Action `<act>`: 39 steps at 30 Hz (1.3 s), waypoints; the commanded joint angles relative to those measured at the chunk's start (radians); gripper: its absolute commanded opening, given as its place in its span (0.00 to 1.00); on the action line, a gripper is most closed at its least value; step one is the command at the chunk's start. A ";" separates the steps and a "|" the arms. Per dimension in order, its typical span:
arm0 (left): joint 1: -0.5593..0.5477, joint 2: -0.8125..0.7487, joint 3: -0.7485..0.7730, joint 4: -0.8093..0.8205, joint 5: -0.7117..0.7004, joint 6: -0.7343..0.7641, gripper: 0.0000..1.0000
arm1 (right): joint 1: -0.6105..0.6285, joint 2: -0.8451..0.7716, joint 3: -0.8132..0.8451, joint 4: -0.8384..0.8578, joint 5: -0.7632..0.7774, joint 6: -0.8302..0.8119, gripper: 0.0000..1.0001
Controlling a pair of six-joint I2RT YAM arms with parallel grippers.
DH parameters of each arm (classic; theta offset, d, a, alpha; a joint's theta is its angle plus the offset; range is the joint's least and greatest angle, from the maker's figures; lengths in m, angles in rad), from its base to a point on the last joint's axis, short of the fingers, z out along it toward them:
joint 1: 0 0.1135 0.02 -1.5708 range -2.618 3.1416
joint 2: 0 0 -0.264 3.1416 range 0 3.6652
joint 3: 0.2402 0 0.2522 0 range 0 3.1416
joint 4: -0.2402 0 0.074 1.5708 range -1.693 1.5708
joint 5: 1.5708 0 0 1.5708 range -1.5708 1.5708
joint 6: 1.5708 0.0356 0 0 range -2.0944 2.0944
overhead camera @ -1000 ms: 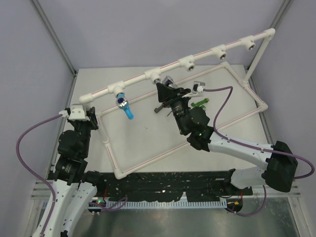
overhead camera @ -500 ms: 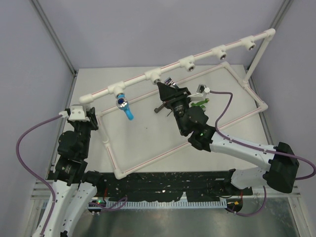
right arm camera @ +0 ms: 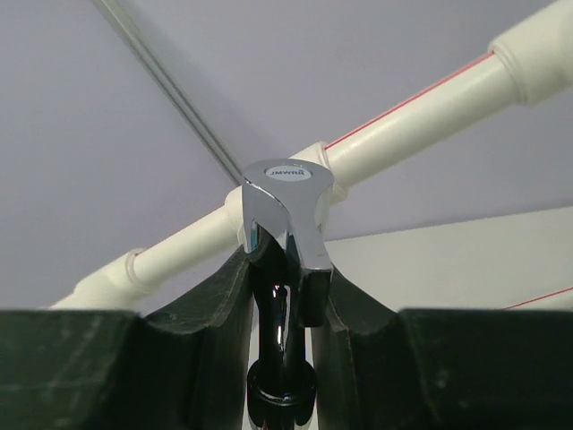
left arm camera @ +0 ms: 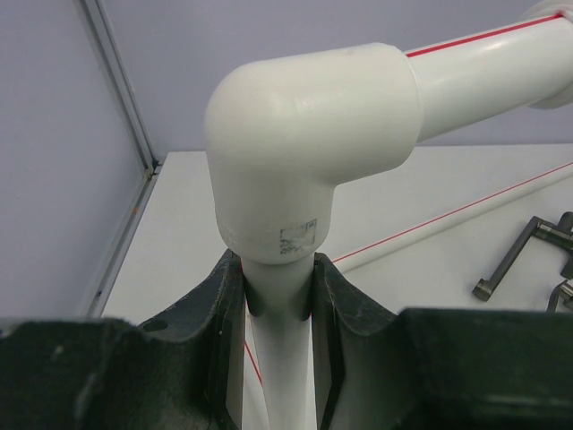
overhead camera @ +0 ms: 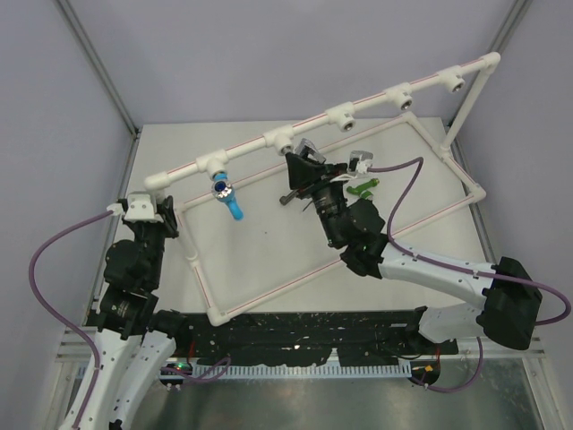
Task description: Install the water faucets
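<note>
1. Right pincer [right arm camera: 284,291] clenched on shiny chrome faucet [right arm camera: 286,210], long axis in line with fingers.
2. Faucet sits just before round white tee socket [right arm camera: 315,154] of pipe frame [right arm camera: 421,98]; right arm nearest.
3. Left pincer [left arm camera: 279,300] clamps white upright pipe [left arm camera: 282,376] below elbow [left arm camera: 304,152].

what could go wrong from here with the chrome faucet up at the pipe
1. The right gripper pinches the chrome faucet by its narrow body, so it might slip or cross-thread at the socket.
2. Only the left gripper steadies the pipe frame, at one corner post, so twisting may shift it.
3. The right arm sits close to the green faucet and may knock it.
</note>
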 commanded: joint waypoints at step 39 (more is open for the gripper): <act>-0.033 -0.003 -0.011 -0.071 0.024 0.042 0.00 | -0.110 0.004 0.069 -0.463 -0.488 -2.280 0.05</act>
